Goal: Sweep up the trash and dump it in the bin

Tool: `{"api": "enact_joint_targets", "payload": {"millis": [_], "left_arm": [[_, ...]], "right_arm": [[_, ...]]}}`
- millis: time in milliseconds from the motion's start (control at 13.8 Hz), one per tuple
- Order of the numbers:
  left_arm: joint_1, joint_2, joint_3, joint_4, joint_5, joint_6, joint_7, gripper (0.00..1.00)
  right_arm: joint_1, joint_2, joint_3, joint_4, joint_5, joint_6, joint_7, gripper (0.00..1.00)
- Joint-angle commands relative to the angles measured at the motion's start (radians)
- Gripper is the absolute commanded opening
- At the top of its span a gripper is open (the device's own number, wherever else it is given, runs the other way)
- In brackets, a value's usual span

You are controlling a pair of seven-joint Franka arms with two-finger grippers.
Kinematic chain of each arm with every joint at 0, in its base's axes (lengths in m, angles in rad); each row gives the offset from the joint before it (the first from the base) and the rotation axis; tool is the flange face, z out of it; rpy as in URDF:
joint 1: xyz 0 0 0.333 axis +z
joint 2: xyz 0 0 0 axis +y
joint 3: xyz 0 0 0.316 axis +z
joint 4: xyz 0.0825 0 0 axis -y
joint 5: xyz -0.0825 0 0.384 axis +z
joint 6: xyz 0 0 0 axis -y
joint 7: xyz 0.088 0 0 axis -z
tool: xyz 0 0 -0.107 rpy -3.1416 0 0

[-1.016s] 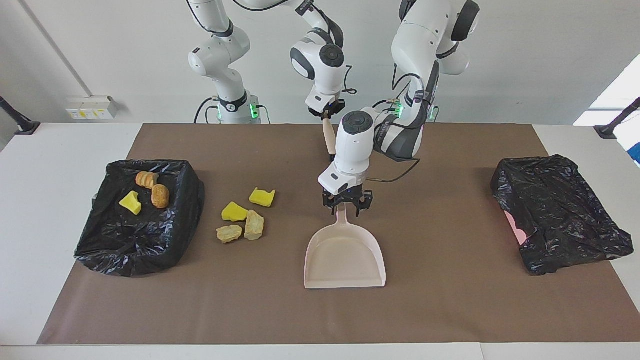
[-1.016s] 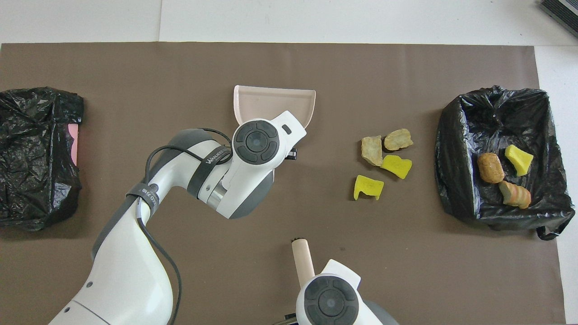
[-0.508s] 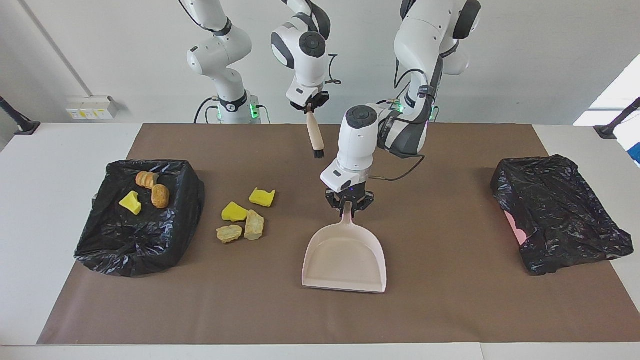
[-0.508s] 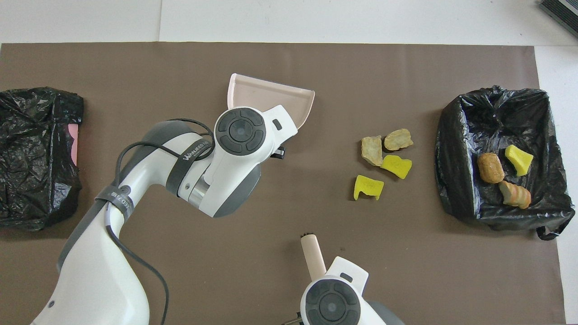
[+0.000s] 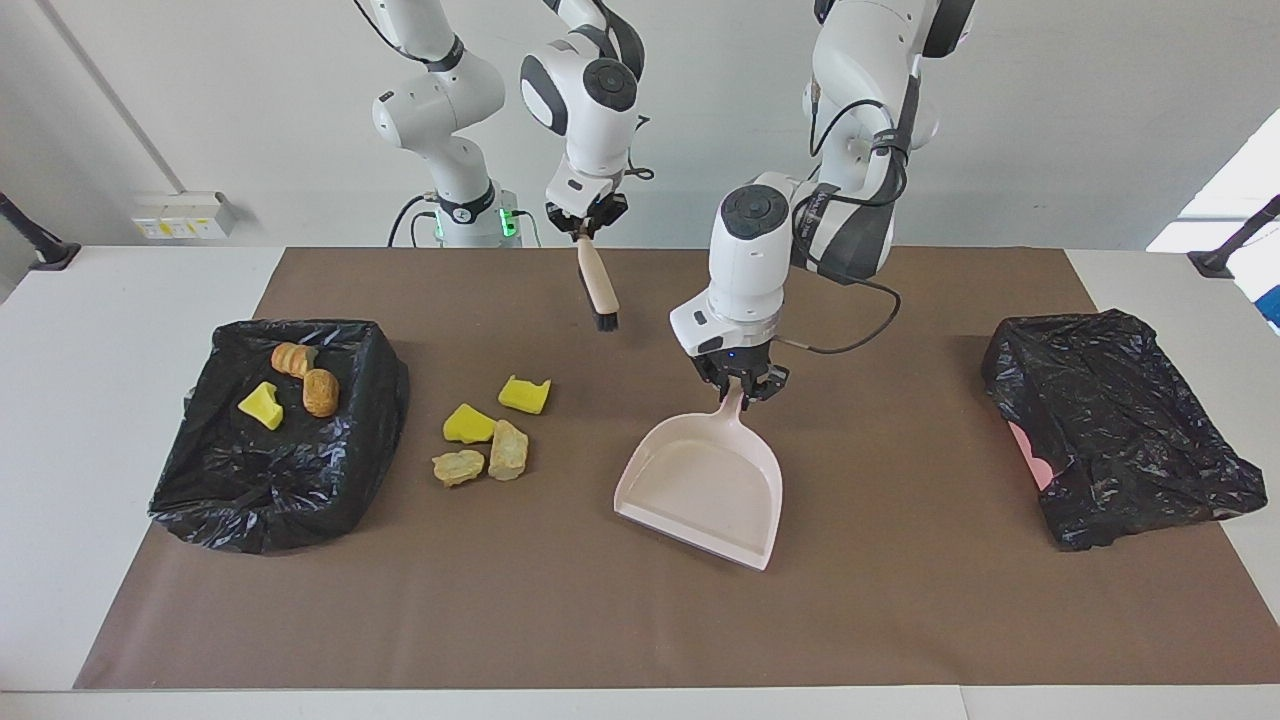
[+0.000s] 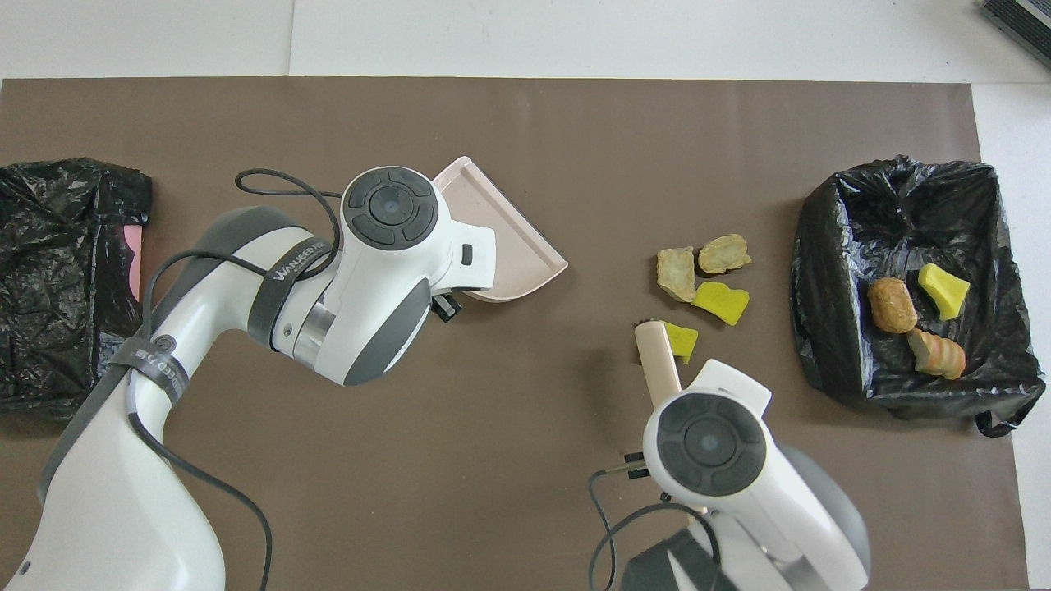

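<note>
The dustpan (image 5: 708,485) is held by its handle in the closed left gripper (image 5: 738,384). The brush (image 5: 598,283) is gripped tight by the right gripper (image 5: 586,222), up in the air. 4 trash lumps (image 5: 487,432) lie on the mat; 3 lie in the bin (image 5: 330,470).

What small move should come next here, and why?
Probably the left gripper should set the dustpan down beside the four loose pieces of trash, open edge toward them. The dustpan hangs tilted in that gripper, well short of the pieces. The right gripper holds the brush in the air, so sweeping has nowhere to land yet.
</note>
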Motion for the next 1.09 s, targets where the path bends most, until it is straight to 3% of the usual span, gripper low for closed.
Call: {"api": "enact_joint_targets", "payload": {"millis": [0, 145, 436, 726, 1016], "left_arm": [[0.006, -0.029, -0.007, -0.038, 0.005, -0.014, 0.167, 0.0], [-0.006, -0.066, -0.01, -0.107, 0.005, 0.003, 0.238, 0.0], [-0.059, -0.155, -0.01, -0.271, 0.005, 0.093, 0.24, 0.0], [-0.132, -0.174, -0.007, -0.328, 0.005, 0.13, 0.229, 0.0], [-0.15, -0.169, -0.007, -0.355, 0.005, 0.162, 0.183, 0.0]], "right_arm": [[-0.171, 0.193, 0.007, 0.213, -0.016, 0.0, -0.118, 0.0], [-0.279, 0.303, 0.008, 0.34, -0.053, -0.009, -0.188, 0.0], [-0.324, 0.439, 0.007, 0.462, -0.134, -0.002, -0.204, 0.0], [-0.352, 0.451, 0.007, 0.427, -0.164, -0.018, -0.343, 0.0], [-0.33, 0.445, 0.011, 0.361, -0.142, -0.009, -0.333, 0.0]]}}
